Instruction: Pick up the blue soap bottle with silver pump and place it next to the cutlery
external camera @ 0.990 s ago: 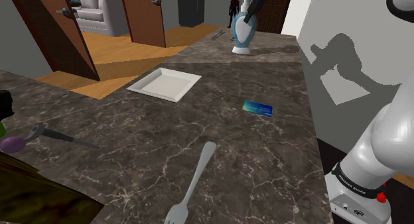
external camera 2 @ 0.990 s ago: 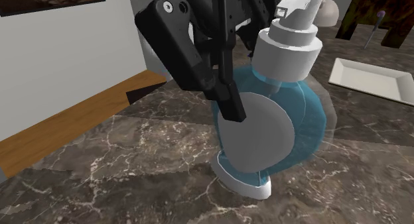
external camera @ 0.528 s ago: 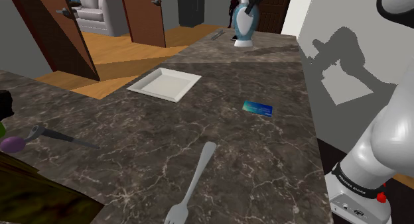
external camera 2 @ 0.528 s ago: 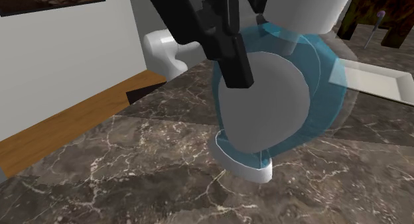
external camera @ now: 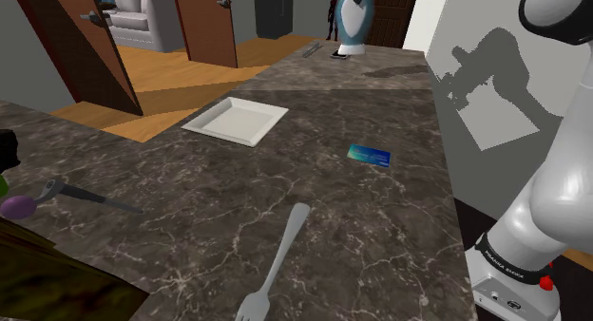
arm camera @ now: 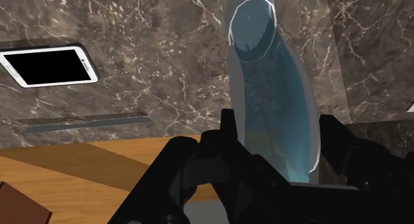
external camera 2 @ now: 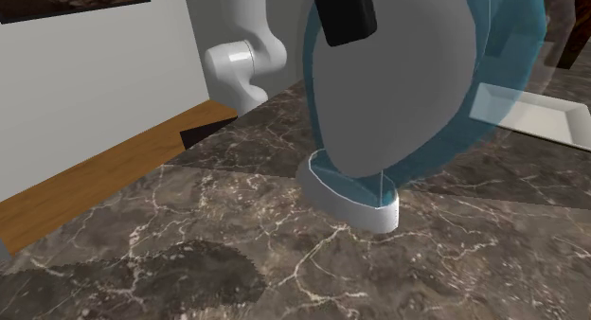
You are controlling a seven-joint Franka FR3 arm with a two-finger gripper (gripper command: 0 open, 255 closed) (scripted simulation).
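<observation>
black pincer (arm camera: 278, 150) clamped around a translucent blue soap bottle (external camera: 353, 23) with a grey label, fingers (arm camera: 225, 140) pressed to either side. bottle held roughly upright, clear of the dark marbled tabletop (external camera: 285, 177), far beyond the white plate (external camera: 235, 120). on the near side of the plate in the shoulder view: a small blue card (external camera: 369, 155), then a grey fork (external camera: 276, 262) nearer still.
</observation>
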